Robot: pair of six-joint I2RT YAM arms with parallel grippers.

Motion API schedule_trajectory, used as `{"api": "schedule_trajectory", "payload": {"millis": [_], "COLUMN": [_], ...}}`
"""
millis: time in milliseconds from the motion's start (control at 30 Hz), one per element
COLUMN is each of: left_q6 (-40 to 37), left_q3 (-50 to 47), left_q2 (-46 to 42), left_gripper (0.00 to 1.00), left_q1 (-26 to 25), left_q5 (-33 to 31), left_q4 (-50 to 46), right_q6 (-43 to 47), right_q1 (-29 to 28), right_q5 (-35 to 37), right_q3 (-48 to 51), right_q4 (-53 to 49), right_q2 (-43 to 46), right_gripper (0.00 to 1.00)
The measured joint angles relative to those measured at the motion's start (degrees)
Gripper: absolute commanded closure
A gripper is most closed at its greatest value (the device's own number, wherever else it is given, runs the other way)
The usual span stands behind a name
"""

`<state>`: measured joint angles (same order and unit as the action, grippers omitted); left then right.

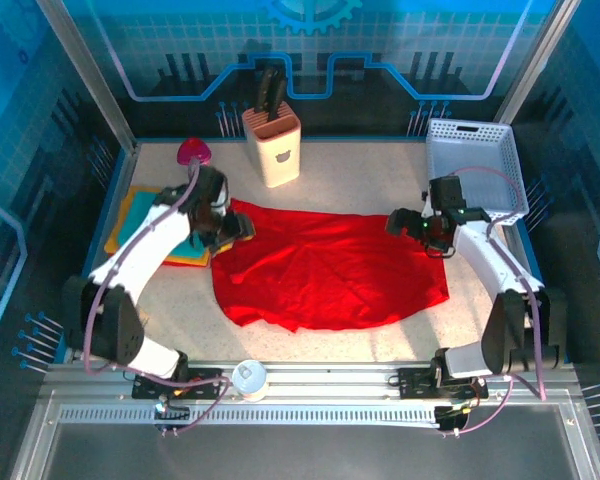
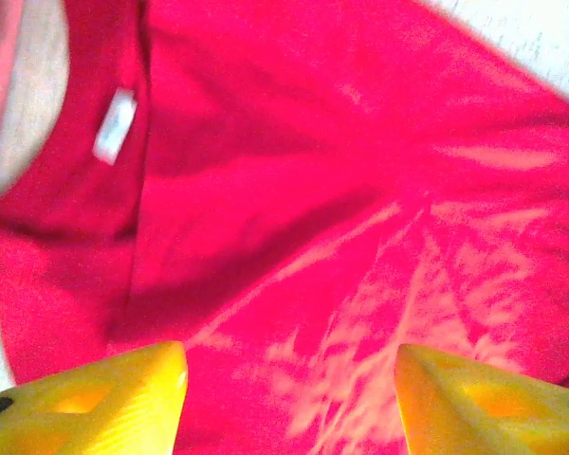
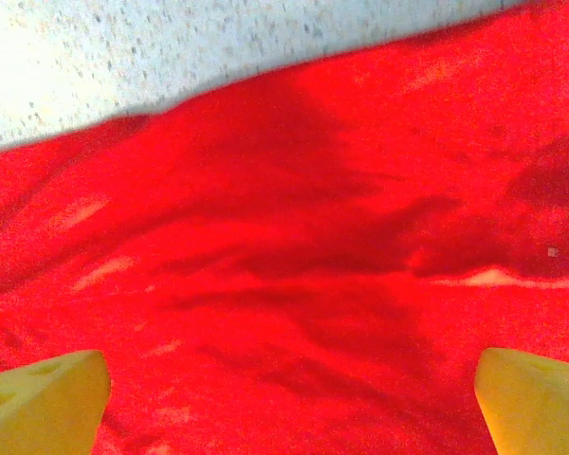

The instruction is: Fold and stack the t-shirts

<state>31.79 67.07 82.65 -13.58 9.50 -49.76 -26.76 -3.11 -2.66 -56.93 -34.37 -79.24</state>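
**Red shirt spread flat, both grippers open above its upper edge**

In the overhead view the red t-shirt (image 1: 325, 268) lies spread across the middle of the table (image 1: 380, 175), wrinkled, with its lower edge curving toward the bottom of the frame. The left gripper (image 1: 235, 228) hangs over the shirt's upper left corner and the right gripper (image 1: 400, 222) over its upper right edge. At the left of the frame, partly under the left arm, sits a pile of folded t-shirts (image 1: 132, 215) in yellow, teal and orange. A white basket (image 1: 475, 170) stands at the upper right and a knife block (image 1: 272, 148) at the top centre.

The left wrist view adds what the overhead one cannot resolve: the shirt's neckline with a white label (image 2: 114, 125) at the upper left. Its yellow fingers (image 2: 85, 403) stand apart, with only cloth lying below them.

The right wrist view shows speckled tabletop along the top, just past the shirt's edge. Its fingers (image 3: 43, 403) are spread wide at the bottom corners, gripping nothing.
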Motion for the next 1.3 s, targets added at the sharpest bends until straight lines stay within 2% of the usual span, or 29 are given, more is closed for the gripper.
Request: {"api": "schedule_trajectory", "payload": {"millis": [100, 233, 367, 533, 667, 833, 1100, 1300], "left_q6": [3.63, 10.60, 16.76, 22.10, 24.02, 25.33, 25.31, 25.16], "left_q3": [-10.40, -21.16, -26.29, -31.41, -32.54, -32.57, -32.54, -32.33], "left_q2": [-6.34, -13.14, -18.10, -18.16, -14.71, -11.82, -8.02, -7.30], "left_gripper": [0.47, 0.52, 0.54, 0.55, 0.55, 0.56, 0.65, 0.74], "left_q1": [-3.74, -11.17, -17.35, -21.42, -22.56, -22.60, -22.60, -22.71], "left_q5": [-0.42, -0.85, -1.99, -3.69, -4.72, -6.40, -8.61, -9.84], "left_q4": [-0.55, -1.11, -0.92, 1.22, 3.67, 8.17, 11.54, 10.97], "right_q6": [-0.72, -2.29, -4.02, -5.86, -7.15, -8.87, -11.74, -12.04], "right_q1": [-0.87, -1.46, -1.44, -1.38, -0.13, 4.66, 5.84, 6.32], "right_q5": [0.15, 2.03, 4.39, 5.27, 5.31, 5.49, 5.03, 4.55], "right_q3": [3.61, 6.36, 9.40, 12.90, 14.93, 17.59, 20.24, 20.22], "right_q4": [-1.03, -2.75, -4.44, -6.56, -8.81, -11.78, -12.74, -9.79], "right_q2": [3.87, 8.13, 10.34, 11.43, 12.83, 14.73, 16.96, 12.00], "right_gripper": [0.00, 0.00, 0.00, 0.00, 0.04, 0.10, 0.19, 0.34]}}
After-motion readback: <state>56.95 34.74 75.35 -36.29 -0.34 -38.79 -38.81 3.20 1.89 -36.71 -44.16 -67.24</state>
